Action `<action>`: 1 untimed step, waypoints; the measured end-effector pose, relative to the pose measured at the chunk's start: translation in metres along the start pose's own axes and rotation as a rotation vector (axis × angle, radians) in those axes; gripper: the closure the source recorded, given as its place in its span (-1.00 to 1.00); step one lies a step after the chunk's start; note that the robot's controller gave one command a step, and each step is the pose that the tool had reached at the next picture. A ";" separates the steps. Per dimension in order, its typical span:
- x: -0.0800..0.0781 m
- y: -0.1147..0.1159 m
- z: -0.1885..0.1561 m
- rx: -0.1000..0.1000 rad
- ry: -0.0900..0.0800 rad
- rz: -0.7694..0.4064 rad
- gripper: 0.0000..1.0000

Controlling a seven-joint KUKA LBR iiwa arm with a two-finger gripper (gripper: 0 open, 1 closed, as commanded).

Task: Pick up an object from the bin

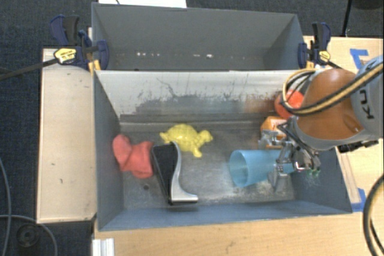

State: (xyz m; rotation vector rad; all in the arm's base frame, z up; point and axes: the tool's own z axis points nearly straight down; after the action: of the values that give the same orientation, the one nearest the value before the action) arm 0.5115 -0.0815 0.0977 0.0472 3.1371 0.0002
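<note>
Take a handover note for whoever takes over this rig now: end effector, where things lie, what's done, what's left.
End effector: low at the right of the grey metal bin, at the base end of the light blue plastic cup lying on its side; open or shut unclear.
Elsewhere: small orange thing beside it; yellow toy animal, black-and-silver wedge, red crumpled lump further left.
Done: nothing lifted.
Left: grasp and lift one thing.

The bin (198, 99) was grey, its back wall marked with darker streaks. The cup (249, 168) was plain light blue. The toy animal (186, 139) was solid yellow. The soft lump (133, 156) was pinkish red. The wedge-shaped object (171, 175) was black with a silver edge. The arm's cover (327, 114) was orange.
</note>
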 end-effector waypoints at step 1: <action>-0.006 0.015 0.020 0.003 -0.004 0.039 -1.00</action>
State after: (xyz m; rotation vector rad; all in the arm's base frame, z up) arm 0.5178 -0.0669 0.0782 0.1082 3.1320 -0.0050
